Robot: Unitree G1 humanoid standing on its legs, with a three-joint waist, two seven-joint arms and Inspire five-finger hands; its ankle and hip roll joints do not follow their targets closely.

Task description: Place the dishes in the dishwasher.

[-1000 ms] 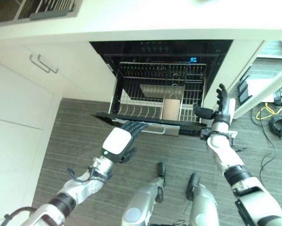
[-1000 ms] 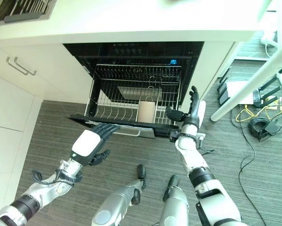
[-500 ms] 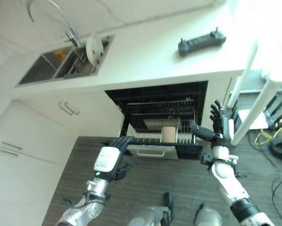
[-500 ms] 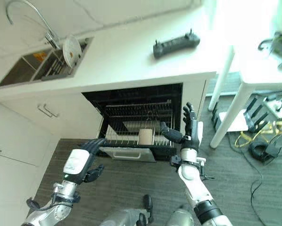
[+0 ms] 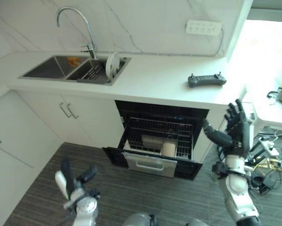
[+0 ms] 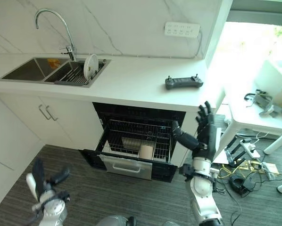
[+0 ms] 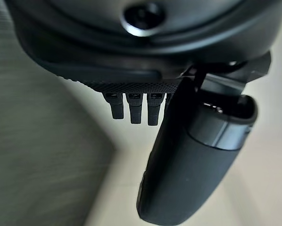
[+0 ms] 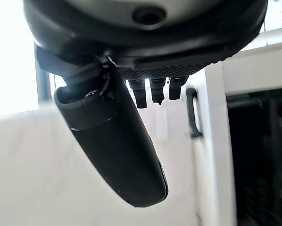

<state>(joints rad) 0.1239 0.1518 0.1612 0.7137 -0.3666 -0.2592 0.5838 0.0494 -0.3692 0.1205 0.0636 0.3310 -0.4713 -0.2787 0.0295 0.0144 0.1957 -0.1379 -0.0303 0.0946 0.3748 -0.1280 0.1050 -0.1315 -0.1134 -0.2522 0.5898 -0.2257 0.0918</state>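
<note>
A white plate stands on edge in the drying rack in the sink's right basin. Below the counter the dishwasher is open, its door and its wire rack pulled out. In the rack are a beige cup and a pale flat dish. My right hand is raised, open and empty, just right of the dishwasher. My left hand is over the floor, left of the door, open and empty; its thumb sticks out straight.
A curved faucet rises over the double sink. A black controller lies on the white counter. Cabinet doors with bar handles are left of the dishwasher. A white table and cables are on the right.
The camera has tilted up, bringing the counter, sink and wall into view. My left hand has come away from the dishwasher door and risen a little. My right hand stays raised and open.
</note>
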